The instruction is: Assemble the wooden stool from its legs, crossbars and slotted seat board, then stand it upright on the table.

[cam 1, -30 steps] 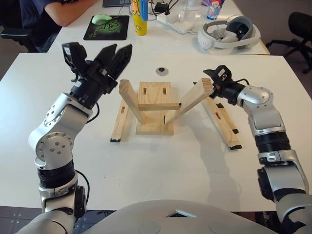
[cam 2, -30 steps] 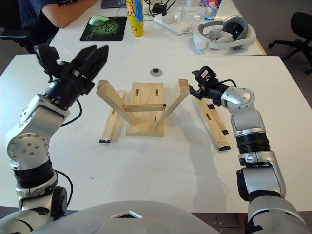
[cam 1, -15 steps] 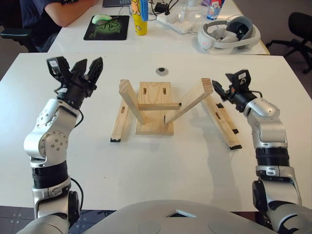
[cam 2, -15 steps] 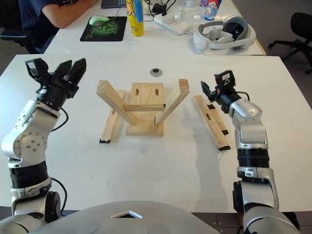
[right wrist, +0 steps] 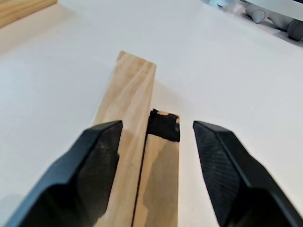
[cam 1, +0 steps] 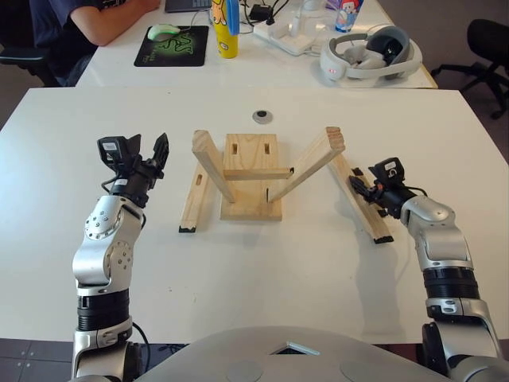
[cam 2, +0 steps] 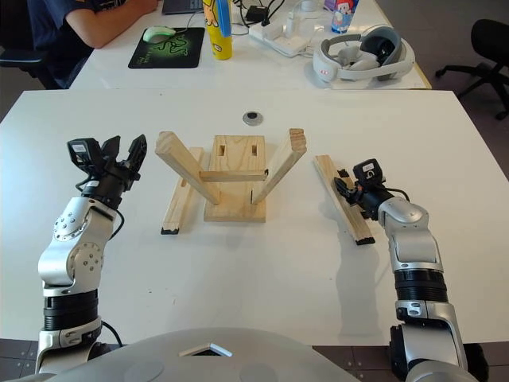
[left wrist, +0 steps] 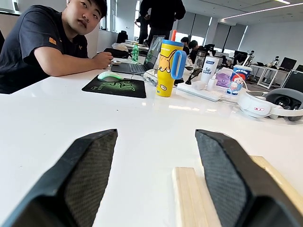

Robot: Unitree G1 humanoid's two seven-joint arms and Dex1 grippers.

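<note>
The slotted seat board [cam 1: 251, 191] lies flat at the table's middle. Over it two legs, the left leg [cam 1: 208, 161] and the right leg [cam 1: 312, 161], lean outward in a V, joined by a crossbar [cam 1: 258, 173]. A loose leg piece [cam 1: 192, 202] lies flat to the left, another pair [cam 1: 364, 205] to the right. My left gripper [cam 1: 149, 151] hangs open, low, left of the left piece; a wooden end [left wrist: 189, 201] shows between its fingers. My right gripper [cam 1: 358, 185] is open, its fingers [right wrist: 222, 161] straddling the right pair [right wrist: 142, 161] without touching.
A small dark round disc [cam 1: 263, 116] lies behind the board. A second table behind carries a yellow bottle [cam 1: 227, 28], a mouse pad [cam 1: 167, 44] and a headset [cam 1: 370, 52]; a person sits there. White tabletop [cam 1: 254, 270] spreads in front of the stool parts.
Both arms have come down and back toward me. The left gripper dropped from beside the left leg's top; the right one left the right leg's top and reached the loose pair. The stool parts stayed put.
</note>
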